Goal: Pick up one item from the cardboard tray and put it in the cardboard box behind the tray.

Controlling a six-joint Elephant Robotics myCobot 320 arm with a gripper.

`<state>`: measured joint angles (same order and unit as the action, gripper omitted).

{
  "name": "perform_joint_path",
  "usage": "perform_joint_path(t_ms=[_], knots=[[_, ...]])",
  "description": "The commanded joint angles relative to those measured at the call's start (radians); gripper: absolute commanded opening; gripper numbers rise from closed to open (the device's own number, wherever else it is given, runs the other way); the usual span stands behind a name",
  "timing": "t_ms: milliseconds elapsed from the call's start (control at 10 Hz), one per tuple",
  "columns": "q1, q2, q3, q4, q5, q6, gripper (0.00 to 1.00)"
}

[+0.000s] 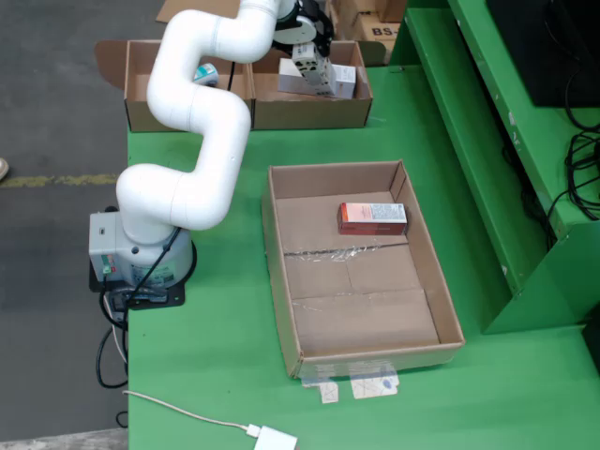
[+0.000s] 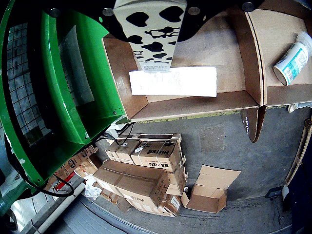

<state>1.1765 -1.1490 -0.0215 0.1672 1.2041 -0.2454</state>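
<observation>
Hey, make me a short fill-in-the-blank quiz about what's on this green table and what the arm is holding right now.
1. The gripper holds a carton with black ____ on white.
2. The cardboard tray holds just ____ item, a red box.
3. Under the held carton a ____ flat box lies in the cardboard box.

Missing words: spots; one; white

overhead view: high, whole table — end-effector view: close, downward — shared: cardboard box (image 1: 309,111) (image 2: 195,105)
</observation>
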Motion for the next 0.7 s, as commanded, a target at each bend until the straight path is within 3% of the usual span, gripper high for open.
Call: perform_joint_path(t_ms=[0, 300, 600], knots=[[-0.003, 0.030, 0.021, 0.015, -0.007, -0.007, 0.00], [-0.003, 0.030, 0.021, 0.015, -0.007, -0.007, 0.00], [-0.003, 0.030, 0.021, 0.015, -0.007, -0.007, 0.30]])
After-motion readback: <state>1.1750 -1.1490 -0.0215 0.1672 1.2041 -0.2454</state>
